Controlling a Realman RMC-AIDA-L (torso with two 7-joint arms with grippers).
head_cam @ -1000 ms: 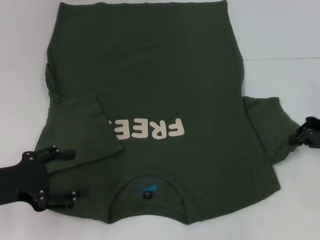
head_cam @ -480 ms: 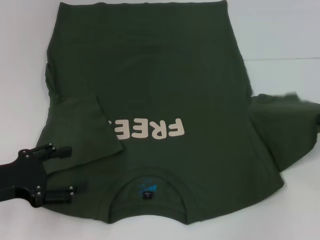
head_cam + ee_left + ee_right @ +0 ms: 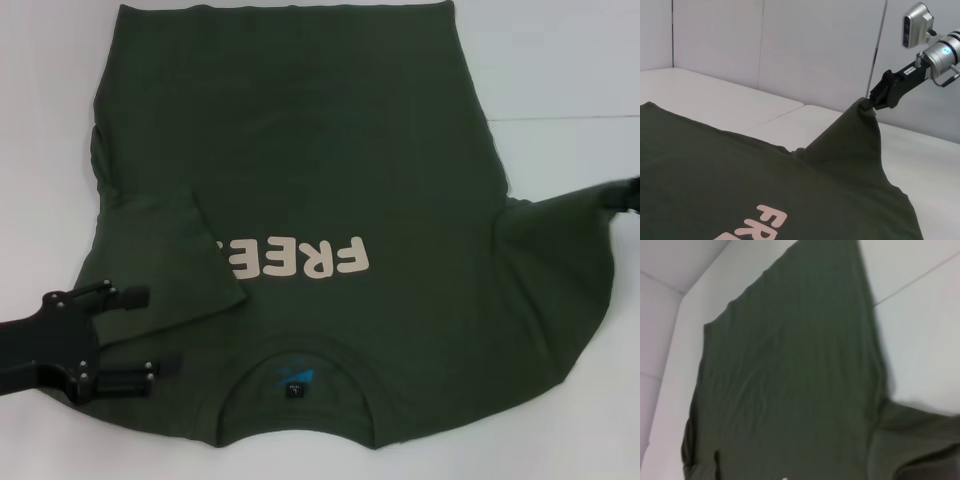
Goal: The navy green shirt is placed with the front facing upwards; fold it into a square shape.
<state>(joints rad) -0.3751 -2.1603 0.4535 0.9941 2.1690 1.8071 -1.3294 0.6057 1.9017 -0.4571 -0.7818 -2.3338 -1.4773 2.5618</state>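
Already folded in: left sleeve [image 3: 165, 265] over shirt [image 3: 300, 150] spread on desk [image 3: 560, 60]. Left hand [image 3: 140, 340] hung open beside it. Right hand [image 3: 875, 102] pinched right sleeve [image 3: 560, 270], raised. Still left: that fold, then halving.

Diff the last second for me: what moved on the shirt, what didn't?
The right gripper, shut on the right sleeve, has pulled it up and out toward the robot's right; the sleeve went from bunched beside the shirt to stretched taut and raised. The left gripper stayed nearly still over the shirt's left side, jaws open. Folded left sleeve, body and collar lie as before.
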